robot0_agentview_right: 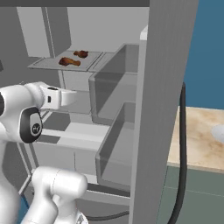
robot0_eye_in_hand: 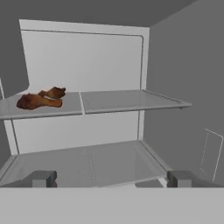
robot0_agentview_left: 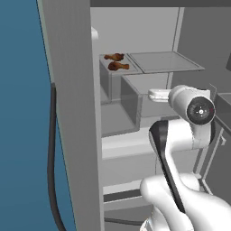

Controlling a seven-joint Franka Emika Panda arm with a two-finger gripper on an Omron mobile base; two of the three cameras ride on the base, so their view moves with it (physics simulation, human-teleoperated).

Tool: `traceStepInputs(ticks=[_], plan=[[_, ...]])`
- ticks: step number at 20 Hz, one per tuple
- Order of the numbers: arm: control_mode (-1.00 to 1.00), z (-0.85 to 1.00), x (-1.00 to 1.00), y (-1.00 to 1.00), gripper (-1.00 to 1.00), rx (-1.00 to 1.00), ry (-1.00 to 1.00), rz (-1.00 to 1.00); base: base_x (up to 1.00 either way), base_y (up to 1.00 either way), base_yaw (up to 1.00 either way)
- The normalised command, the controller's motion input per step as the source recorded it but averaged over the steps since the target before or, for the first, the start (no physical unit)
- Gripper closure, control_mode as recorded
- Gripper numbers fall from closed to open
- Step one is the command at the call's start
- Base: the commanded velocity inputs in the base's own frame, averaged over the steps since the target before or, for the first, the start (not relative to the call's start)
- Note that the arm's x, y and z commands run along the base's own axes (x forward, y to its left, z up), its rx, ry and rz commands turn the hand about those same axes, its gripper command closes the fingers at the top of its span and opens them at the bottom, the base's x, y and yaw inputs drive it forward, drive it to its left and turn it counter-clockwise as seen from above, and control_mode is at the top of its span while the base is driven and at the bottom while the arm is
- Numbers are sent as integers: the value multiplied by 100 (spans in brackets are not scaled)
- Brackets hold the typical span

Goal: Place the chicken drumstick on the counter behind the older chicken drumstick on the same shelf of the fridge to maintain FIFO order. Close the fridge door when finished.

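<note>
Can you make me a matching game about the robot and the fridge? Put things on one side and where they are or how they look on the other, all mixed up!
Things:
1. two chicken drumsticks
2. gripper
3. fridge door
4. lower shelf

Descriptions:
A. swung open
B. lying together on the upper shelf
C. open, holding nothing
D. bare, below the meat

Pairs: 1-B, 2-C, 3-A, 4-D

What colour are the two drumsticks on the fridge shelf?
Dark reddish-brown drumsticks, seen best in the hand view.
</note>
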Motion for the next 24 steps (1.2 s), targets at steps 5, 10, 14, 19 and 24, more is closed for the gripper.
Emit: traceStepInputs(ticks=[5, 10, 14, 19, 24], plan=[[-100, -32, -7, -8, -100, 0, 0, 0, 0, 0, 0], [-100, -3, 0, -1, -100, 0, 0, 0, 0, 0, 0], [-100, 0, -34, -2, -100, 0, 0, -3, 0, 0, 0], [100, 0, -20, 0, -100, 0, -1, -2, -80, 0, -7], [100, 0, 0, 0, -100, 0, 0, 0, -94, 0, -5]])
